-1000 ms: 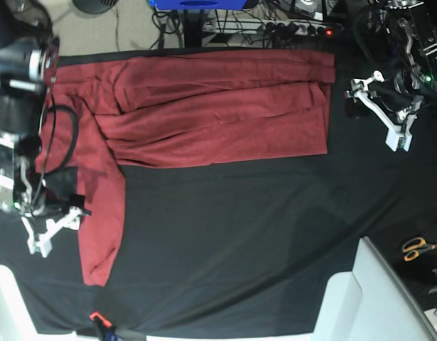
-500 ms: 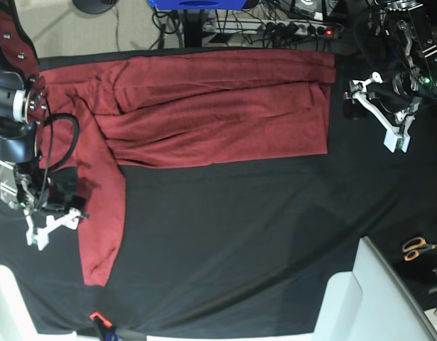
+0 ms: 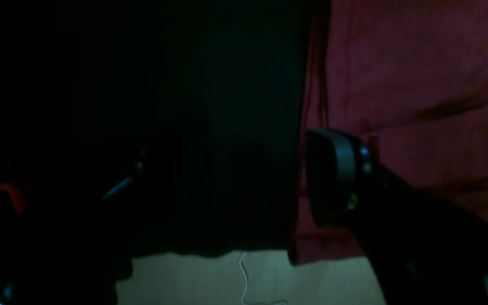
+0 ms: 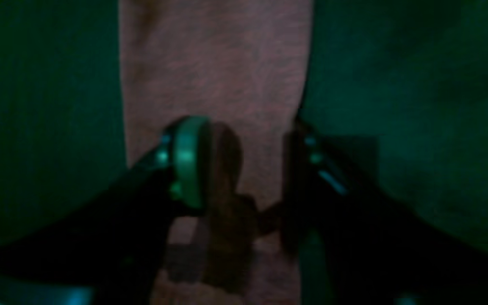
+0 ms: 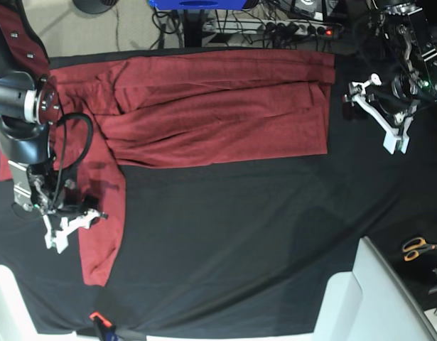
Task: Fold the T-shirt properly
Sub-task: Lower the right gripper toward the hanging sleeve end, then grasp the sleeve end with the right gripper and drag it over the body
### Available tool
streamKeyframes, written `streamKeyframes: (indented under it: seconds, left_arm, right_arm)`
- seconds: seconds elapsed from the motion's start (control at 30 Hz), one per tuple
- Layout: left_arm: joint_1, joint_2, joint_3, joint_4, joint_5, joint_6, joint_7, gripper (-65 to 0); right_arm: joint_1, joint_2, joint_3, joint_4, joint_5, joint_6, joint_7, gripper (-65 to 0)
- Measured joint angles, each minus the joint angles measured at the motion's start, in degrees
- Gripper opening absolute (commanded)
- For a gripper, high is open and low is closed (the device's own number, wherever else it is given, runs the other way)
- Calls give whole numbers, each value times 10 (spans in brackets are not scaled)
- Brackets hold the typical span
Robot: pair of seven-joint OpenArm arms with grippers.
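The brick-red T-shirt (image 5: 218, 106) lies flat across the far part of the black cloth, with one long sleeve (image 5: 103, 227) running toward the near left. My right gripper (image 5: 70, 227) is closing, low over that sleeve's left edge. In the right wrist view the sleeve (image 4: 214, 72) shows as a red strip between the fingers (image 4: 189, 161), and the gripper (image 4: 244, 165) holds nothing. My left gripper (image 5: 381, 112) is open and empty just off the shirt's right edge. In the dark left wrist view the gripper (image 3: 227, 182) is over black cloth, with the shirt (image 3: 417, 84) at the right.
The black cloth sheet (image 5: 239, 234) covers the table. Orange-handled scissors (image 5: 417, 247) lie at the right edge. A white box (image 5: 367, 298) stands at the near right. A power strip and cables (image 5: 296, 28) lie on the floor behind. A small orange item (image 5: 97, 317) sits at the near edge.
My right gripper has moved right onto the sleeve's left edge and is closing. The left gripper has barely shifted. The shirt has not moved.
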Motion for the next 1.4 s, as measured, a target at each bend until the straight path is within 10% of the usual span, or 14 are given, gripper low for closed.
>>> streamKeyframes:
  seconds: [0.33, 1.0, 1.4]
  left_arm:
    - [1, 0, 0, 0, 0, 0, -1, -207]
    - [-1, -11, 0, 0, 0, 0, -1, -207]
    - [-16, -12, 0, -8, 0, 0, 0, -207]
  right_arm:
    - [0, 5, 0, 0, -2, 0, -12, -650]
    - [-234, -69, -1, 506, -5, -19, -270, -650]
    - [-401, -108, -75, 736, -2, -19, -296, -650]
